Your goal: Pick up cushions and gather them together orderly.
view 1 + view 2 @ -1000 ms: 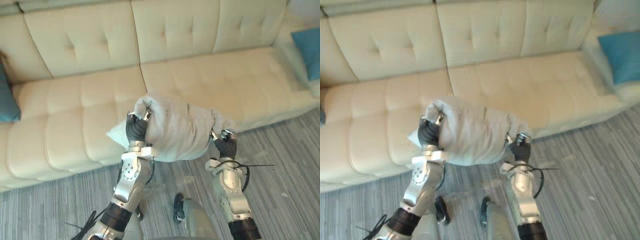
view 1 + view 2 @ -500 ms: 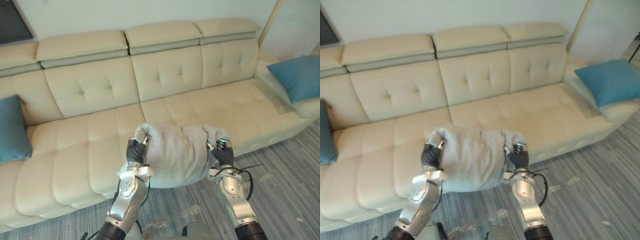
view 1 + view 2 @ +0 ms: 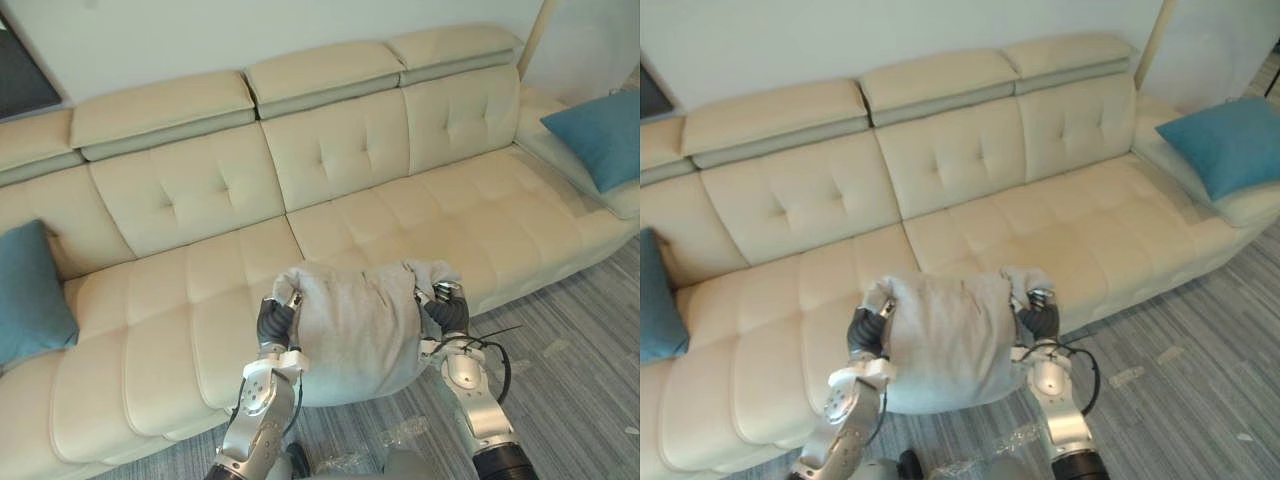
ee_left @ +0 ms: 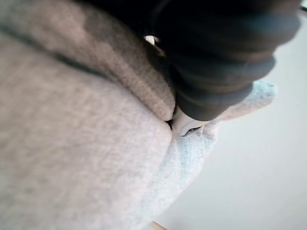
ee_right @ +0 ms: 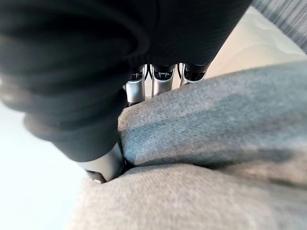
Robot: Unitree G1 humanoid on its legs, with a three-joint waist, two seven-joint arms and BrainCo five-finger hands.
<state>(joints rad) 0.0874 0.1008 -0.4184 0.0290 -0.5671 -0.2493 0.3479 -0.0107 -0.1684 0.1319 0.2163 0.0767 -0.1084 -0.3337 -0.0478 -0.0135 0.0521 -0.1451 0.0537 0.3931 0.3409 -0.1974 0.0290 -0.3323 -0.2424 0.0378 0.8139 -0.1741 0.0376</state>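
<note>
At lower centre, your left hand and right hand grip the grey cushion by its corners. Open sofa seat lies beyond.

A long cream tufted sofa stands against a pale wall, on grey striped floor. Small pale scraps, maybe clear plastic, lie on the floor near its front edge.

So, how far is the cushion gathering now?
Nothing is gathered yet. In hand: the grey cushion, gripped by the left hand and right hand before the sofa. Left: the left blue cushion and right blue cushion sit at opposite sofa ends.
</note>
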